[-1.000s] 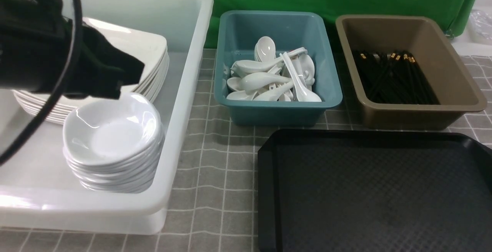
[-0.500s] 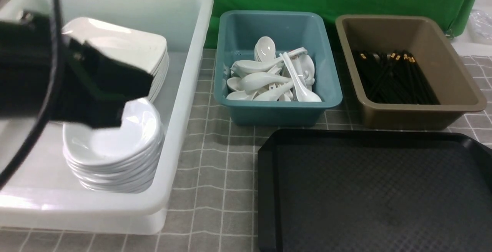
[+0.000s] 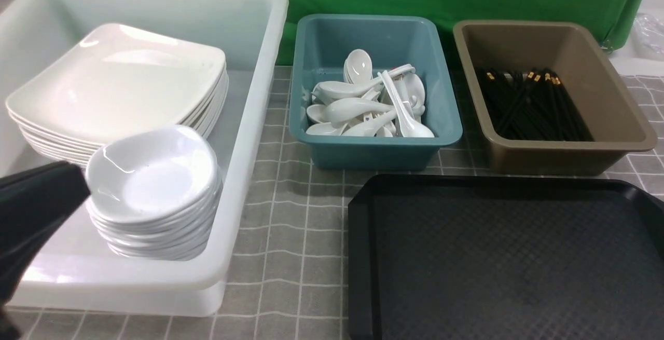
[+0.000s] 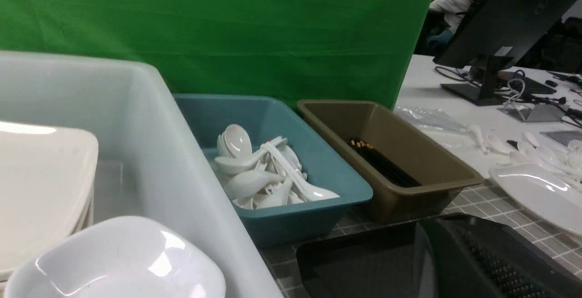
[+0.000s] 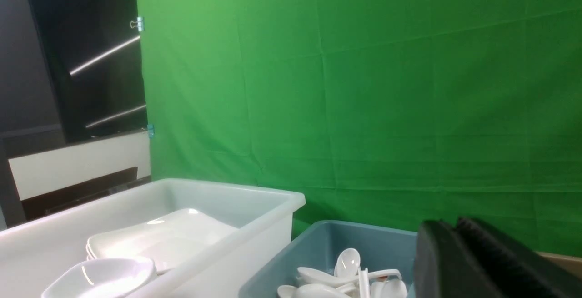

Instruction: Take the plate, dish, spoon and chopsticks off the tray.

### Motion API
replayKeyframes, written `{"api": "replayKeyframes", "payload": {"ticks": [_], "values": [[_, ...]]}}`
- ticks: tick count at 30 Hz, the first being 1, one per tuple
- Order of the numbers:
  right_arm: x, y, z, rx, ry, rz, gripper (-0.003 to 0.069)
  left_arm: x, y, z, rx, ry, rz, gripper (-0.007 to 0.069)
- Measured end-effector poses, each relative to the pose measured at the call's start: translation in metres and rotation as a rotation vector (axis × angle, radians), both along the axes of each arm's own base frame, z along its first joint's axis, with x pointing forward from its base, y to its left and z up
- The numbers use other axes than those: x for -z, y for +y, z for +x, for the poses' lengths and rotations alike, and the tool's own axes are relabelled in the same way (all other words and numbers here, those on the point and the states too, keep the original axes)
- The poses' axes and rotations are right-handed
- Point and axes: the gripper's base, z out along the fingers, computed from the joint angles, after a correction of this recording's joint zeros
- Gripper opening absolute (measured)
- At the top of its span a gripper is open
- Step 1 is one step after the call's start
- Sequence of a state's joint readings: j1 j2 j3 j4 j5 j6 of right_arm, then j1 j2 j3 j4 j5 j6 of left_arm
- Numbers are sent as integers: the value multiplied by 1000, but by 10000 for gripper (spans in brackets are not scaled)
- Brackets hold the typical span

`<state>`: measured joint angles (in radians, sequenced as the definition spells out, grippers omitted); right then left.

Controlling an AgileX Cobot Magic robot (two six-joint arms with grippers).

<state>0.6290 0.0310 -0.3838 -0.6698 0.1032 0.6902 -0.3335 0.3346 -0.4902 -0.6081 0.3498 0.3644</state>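
A black tray (image 3: 498, 257) sits bare on the grey checked counter (image 3: 290, 236). Behind it, a teal bin (image 3: 373, 148) holds white spoons (image 3: 363, 106), and a brown bin (image 3: 617, 101) to its right holds black chopsticks (image 3: 534, 104). On the left, a large white tub (image 3: 249, 122) contains a stack of square plates (image 3: 119, 85) with a stack of small dishes (image 3: 153, 179) in front. The left gripper (image 4: 482, 261) shows pinched shut, empty. The right gripper (image 5: 459, 261) has its fingers almost touching, holding nothing.
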Motion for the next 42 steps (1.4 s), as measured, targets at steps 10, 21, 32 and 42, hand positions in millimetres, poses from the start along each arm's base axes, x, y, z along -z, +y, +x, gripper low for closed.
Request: {"api": "replayKeyframes", "payload": {"ticks": [10,21,32,42], "values": [[0,0,0,0,-1,0,113,10,4,-3,-26,-37,119,4],[0,0,0,0,-1,1,144,15,12,-2,-107,-98,257,4],[0,0,0,0,-1,1,165,94,33,-12,-396,-118,230,4],[0,0,0,0,-2,0,183,138,36,-8,-438,16,259,4]]}}
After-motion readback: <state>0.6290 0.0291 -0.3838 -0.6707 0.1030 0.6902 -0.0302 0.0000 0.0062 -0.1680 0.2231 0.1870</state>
